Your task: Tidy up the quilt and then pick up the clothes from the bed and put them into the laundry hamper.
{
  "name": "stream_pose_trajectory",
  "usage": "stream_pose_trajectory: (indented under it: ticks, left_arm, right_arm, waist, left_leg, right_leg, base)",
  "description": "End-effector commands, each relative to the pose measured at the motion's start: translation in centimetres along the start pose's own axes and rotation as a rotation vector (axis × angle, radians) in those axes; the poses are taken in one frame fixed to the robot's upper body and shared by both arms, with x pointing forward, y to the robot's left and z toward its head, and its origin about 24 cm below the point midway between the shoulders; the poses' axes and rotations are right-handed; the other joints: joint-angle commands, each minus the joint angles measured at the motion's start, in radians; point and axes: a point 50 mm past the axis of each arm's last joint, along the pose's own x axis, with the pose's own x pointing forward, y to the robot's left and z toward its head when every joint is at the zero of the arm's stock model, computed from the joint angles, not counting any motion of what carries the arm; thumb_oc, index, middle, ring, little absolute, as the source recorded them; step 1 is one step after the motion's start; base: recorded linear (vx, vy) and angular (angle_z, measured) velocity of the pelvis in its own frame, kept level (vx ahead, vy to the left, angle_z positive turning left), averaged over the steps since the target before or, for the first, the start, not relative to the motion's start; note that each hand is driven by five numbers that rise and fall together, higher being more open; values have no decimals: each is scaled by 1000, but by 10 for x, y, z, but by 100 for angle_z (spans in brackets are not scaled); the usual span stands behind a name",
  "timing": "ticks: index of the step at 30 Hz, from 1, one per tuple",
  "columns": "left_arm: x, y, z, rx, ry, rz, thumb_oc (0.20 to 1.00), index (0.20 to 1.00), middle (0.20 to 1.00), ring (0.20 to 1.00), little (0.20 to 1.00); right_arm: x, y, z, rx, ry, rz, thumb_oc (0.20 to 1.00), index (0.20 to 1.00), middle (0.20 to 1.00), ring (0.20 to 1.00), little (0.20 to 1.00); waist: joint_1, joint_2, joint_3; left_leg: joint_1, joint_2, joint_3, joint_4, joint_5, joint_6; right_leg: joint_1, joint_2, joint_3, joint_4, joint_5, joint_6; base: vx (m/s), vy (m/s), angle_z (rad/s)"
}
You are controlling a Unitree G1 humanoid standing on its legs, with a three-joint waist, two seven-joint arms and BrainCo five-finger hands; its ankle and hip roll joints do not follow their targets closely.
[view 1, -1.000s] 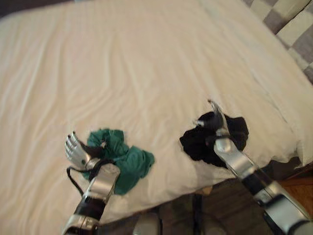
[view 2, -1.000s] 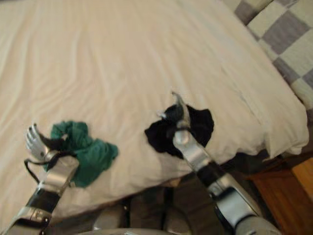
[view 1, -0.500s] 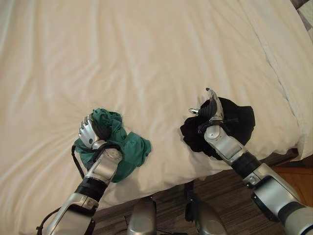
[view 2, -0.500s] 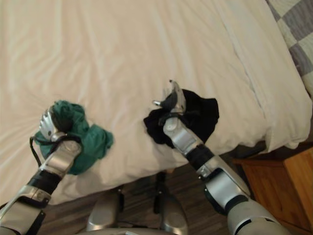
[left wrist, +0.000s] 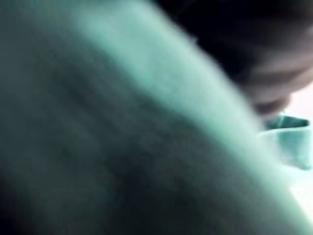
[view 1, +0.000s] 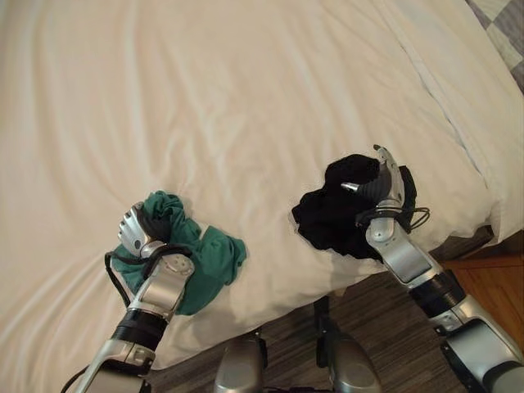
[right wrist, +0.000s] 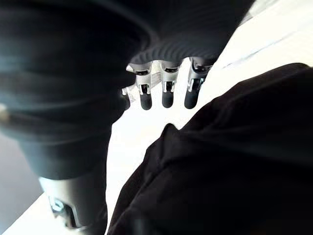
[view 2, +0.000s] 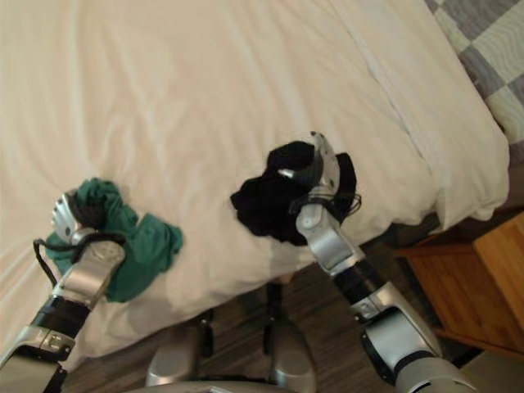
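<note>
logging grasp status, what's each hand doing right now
Left hand: fingers curled into the green garment, shut on it.
Right hand: open, fingers straight over the black garment, not closed on it.

No text, label, number or sign can be read anywhere: none on the white quilt [view 1: 246, 106], the green garment [view 1: 209, 258], the black garment [view 1: 332, 213] or the checked cover [view 2: 483, 41] at the bed's far corner.
</note>
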Motion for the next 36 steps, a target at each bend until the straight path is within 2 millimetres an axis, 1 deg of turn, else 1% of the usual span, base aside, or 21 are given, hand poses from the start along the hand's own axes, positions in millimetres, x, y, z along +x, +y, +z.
stream_pose_trajectory:
  ticks: [1, 2, 3, 4, 7, 9, 10, 11, 12, 14, 16, 17, 18, 19, 20, 21, 22, 26, 30, 34, 36]
  left_arm:
    - [-25, -28, 51, -149, -163, -145, 200, 200, 200, 200, 200]
    - [-25, -28, 51, -149, -163, -145, 200, 200, 200, 200, 200]
    - [-25, -23, 48, -142, -150, -141, 200, 200, 200, 200, 200]
    - [-24, -20, 47, -140, -139, -138, 200, 200, 200, 200, 200]
    - [-24, -19, 48, -140, -136, -140, 200, 200, 200, 200, 200]
    - [-24, -19, 49, -143, -134, -139, 200, 200, 200, 200, 200]
    - [-23, -18, 50, -147, -132, -137, 200, 200, 200, 200, 200]
    - [-22, -18, 50, -149, -131, -134, 200, 200, 200, 200, 200]
    - [-22, -17, 50, -150, -132, -129, 200, 200, 200, 200, 200]
    - [-22, -18, 49, -150, -133, -127, 200, 200, 200, 200, 200]
    - [-22, -17, 49, -155, -136, -120, 200, 200, 200, 200, 200]
    - [-23, -16, 48, -155, -136, -120, 200, 200, 200, 200, 200]
    - [-23, -15, 47, -156, -134, -119, 200, 200, 200, 200, 200]
    - [-22, -15, 47, -156, -132, -118, 200, 200, 200, 200, 200]
    - [-22, -15, 46, -156, -128, -114, 200, 200, 200, 200, 200]
    - [-22, -15, 46, -155, -127, -113, 200, 200, 200, 200, 200]
    - [-22, -16, 45, -157, -125, -111, 200, 200, 200, 200, 200]
    - [-22, -20, 41, -161, -127, -113, 200, 200, 200, 200, 200]
    - [-21, -22, 40, -178, -132, -123, 200, 200, 200, 200, 200]
    - [-26, -28, 48, -325, -158, -192, 200, 200, 200, 200, 200]
    - [-32, -26, 53, -421, -186, -226, 200, 200, 200, 200, 200]
  right_arm:
    - [9, -19, 30, 11, -140, -80, 1000, 1000, 1000, 1000, 1000]
    - [9, -19, 30, 11, -140, -80, 1000, 1000, 1000, 1000, 1000]
    - [8, -33, 31, 0, -161, -43, 1000, 1000, 1000, 1000, 1000]
    - [2, -29, 33, -44, -187, 92, 1000, 1000, 1000, 1000, 1000]
    - [-3, -21, 36, -75, -199, 169, 1000, 1000, 1000, 1000, 1000]
    - [-9, -12, 34, -91, -190, 220, 1000, 1000, 1000, 1000, 1000]
    - [-13, -2, 31, -113, -172, 275, 1000, 1000, 1000, 1000, 1000]
    - [-15, 2, 28, -114, -154, 300, 1000, 1000, 1000, 1000, 1000]
    - [-20, 13, 22, -131, -130, 337, 1000, 1000, 1000, 1000, 1000]
    - [-24, 20, 15, -149, -107, 367, 1000, 1000, 1000, 1000, 1000]
    - [-35, 35, 0, -164, -56, 425, 1000, 1000, 1000, 1000, 1000]
    - [-37, 37, -4, -175, -43, 433, 1000, 1000, 1000, 1000, 1000]
    - [-42, 42, -11, -196, -25, 447, 853, 853, 853, 853, 853]
    - [-43, 43, -13, -201, -17, 453, 598, 598, 598, 598, 598]
    - [-46, 47, -18, -220, 4, 468, 200, 200, 200, 200, 200]
    - [-46, 47, -19, -223, 4, 469, 200, 200, 200, 200, 200]
    - [-49, 53, -25, -262, 24, 487, 200, 200, 200, 200, 200]
    - [-55, 62, -39, -283, 59, 488, 200, 200, 200, 200, 200]
    - [-56, 65, -42, -250, 53, 465, 200, 200, 200, 200, 200]
    - [-61, 70, -34, 13, 73, 457, 200, 200, 200, 200, 200]
    - [-64, 67, -35, 146, 103, 440, 200, 200, 200, 200, 200]
  waist:
    - [-44, 1, -24]
    - [-44, 1, -24]
    - [-52, -3, -29]
    - [-51, -9, -25]
    - [-50, -11, -22]
    - [-49, -13, -20]
    - [-44, -16, -18]
    - [-43, -17, -16]
    - [-39, -21, -14]
    - [-36, -23, -12]
    - [-30, -23, -7]
    - [-29, -23, -6]
    - [-28, -22, -4]
    - [-28, -22, -3]
    - [-28, -22, -2]
    - [-29, -23, -2]
    - [-27, -21, 0]
    - [-25, -17, 2]
    - [-28, -11, 5]
    - [-33, -5, 1]
    - [-35, -1, -4]
  left_leg:
    - [41, -4, 2, 14, -136, 3]
    - [41, -4, 2, 14, -136, 3]
    - [47, -5, 3, 17, -143, 3]
    - [52, -2, 7, 17, -145, 4]
    - [54, -1, 7, 17, -143, 3]
    - [52, 0, 6, 20, -144, 2]
    - [52, 1, 5, 21, -145, 2]
    - [51, 1, 3, 21, -144, 2]
    - [47, 2, 1, 21, -142, 2]
    - [46, 2, -1, 20, -142, 3]
    - [42, 2, -7, 17, -138, 5]
    - [42, 1, -8, 17, -138, 6]
    - [40, 0, -9, 16, -136, 6]
    - [39, 0, -9, 16, -136, 7]
    - [39, 0, -10, 16, -136, 7]
    - [39, 0, -10, 15, -136, 7]
    - [38, -1, -12, 14, -134, 7]
    - [37, -1, -10, 10, -130, 9]
    - [36, -2, -6, 8, -126, 9]
    - [40, 0, -1, 8, -123, 9]
    - [45, -2, -1, 8, -124, 10]
  right_leg:
    - [38, -16, 24, -3, -91, 38]
    - [38, -16, 24, -3, -91, 38]
    - [41, -20, 25, -3, -92, 44]
    - [43, -21, 20, -3, -93, 48]
    - [46, -22, 16, -2, -93, 49]
    - [45, -22, 14, -1, -93, 50]
    - [46, -23, 9, -1, -93, 52]
    - [46, -23, 7, -1, -93, 52]
    - [45, -22, 3, -1, -93, 52]
    - [45, -22, 0, -1, -92, 52]
    - [43, -22, -7, -1, -91, 53]
    - [43, -22, -8, 0, -90, 53]
    - [42, -22, -10, 0, -89, 54]
    - [42, -22, -11, 0, -89, 54]
    - [41, -22, -12, 1, -88, 54]
    - [41, -22, -12, 1, -88, 54]
    - [39, -22, -12, 0, -87, 54]
    - [38, -23, -12, -2, -83, 54]
    - [35, -27, -11, -3, -79, 56]
    - [37, -32, -9, -5, -78, 55]
    - [41, -35, -7, -6, -78, 55]
  base:
    - [0, 0, 0]
    - [31, 24, 0]
    - [0, 0, 0]
    - [0, 0, 0]
    - [-5, -1, -6]
    - [-4, -6, 2]
    - [-8, -13, 4]
    - [0, 0, 0]
    - [-21, -31, 3]
    - [-23, -35, 6]
    - [-29, -30, 7]
    - [-28, -17, 7]
    - [-21, -11, 4]
    - [0, 0, 0]
    - [0, 0, 0]
    - [-32, -6, 3]
    - [0, 0, 0]
    - [-17, 2, 1]
    - [-26, 9, 0]
    - [-17, 6, 0]
    - [0, 0, 0]
